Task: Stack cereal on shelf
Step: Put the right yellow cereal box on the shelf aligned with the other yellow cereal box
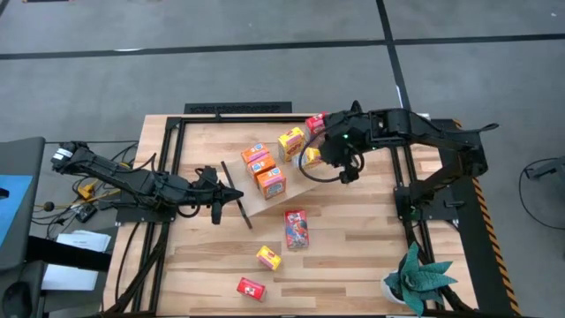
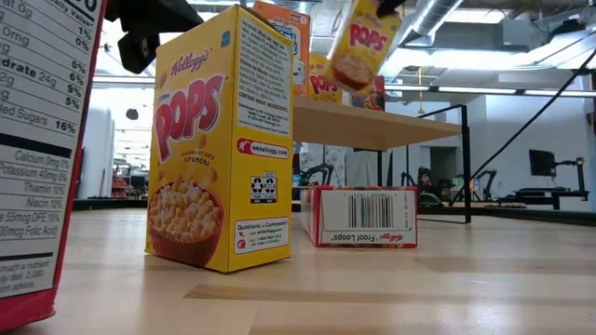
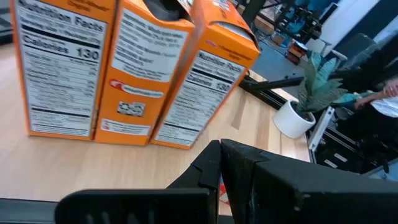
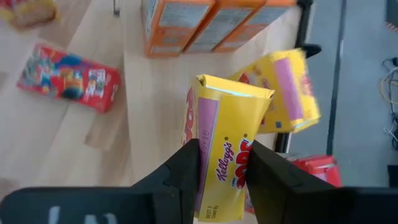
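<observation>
Right gripper [image 4: 221, 177]: its fingers pinch a yellow cereal box [image 4: 227, 146] by its broad faces, top flap toward the wrist, so it can go down upright; in the high view it hangs above the right end of the shelf [image 1: 296, 187].
Left gripper [image 1: 214, 210]: fingers closed on nothing, waiting well above the worktop [image 1: 353, 247] just off the shelf's left end, clear of the other arm.
Shelf: a light board lying aslant near the worktop's middle, toward the back edge.
On the shelf: three orange boxes [image 1: 263, 170] upright in a touching row at the left; a yellow box [image 1: 291, 142] and a red one [image 1: 316, 123] nearer the back right, leaving room, I judge, for the held box beside them.
Not yet shelved: a red box [image 1: 297, 229] flat mid-worktop, a yellow box [image 1: 268, 258] and a small red box [image 1: 251, 288] toward the front edge.
Low view only: the shelf is raised above the worktop on black rods, with the held box above its surface.
Left wrist view only: the orange boxes' nutrition panels face the waiting arm.
Right wrist view only: how the held box sits between the fingers.
</observation>
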Robot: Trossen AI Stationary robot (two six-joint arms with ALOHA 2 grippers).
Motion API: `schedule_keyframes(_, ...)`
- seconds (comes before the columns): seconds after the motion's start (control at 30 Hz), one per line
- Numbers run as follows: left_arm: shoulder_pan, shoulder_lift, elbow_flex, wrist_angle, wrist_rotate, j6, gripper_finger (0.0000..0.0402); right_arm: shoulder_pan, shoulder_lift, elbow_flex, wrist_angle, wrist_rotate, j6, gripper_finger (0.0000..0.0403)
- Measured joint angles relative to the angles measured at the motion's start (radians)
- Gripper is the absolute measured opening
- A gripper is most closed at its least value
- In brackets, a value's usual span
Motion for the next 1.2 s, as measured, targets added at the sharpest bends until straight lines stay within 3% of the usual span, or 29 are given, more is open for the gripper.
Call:
schedule_keyframes(0.37, 0.001, 0.0, 0.0, -0.018, -0.041, -0.005, 0.0, 0.031, 0.097, 0.038, -0.007, 0.054, -0.139, 0.0152)
schedule_keyframes(0.7, 0.001, 0.0, 0.0, -0.028, -0.074, -0.007, 0.0, 0.031, 0.114, 0.058, -0.031, 0.055, -0.154, 0.0148)
schedule_keyframes(1.2, 0.001, 0.0, 0.0, -0.029, -0.074, -0.006, 0.0, 0.031, 0.115, 0.058, -0.031, 0.052, -0.149, 0.0207)
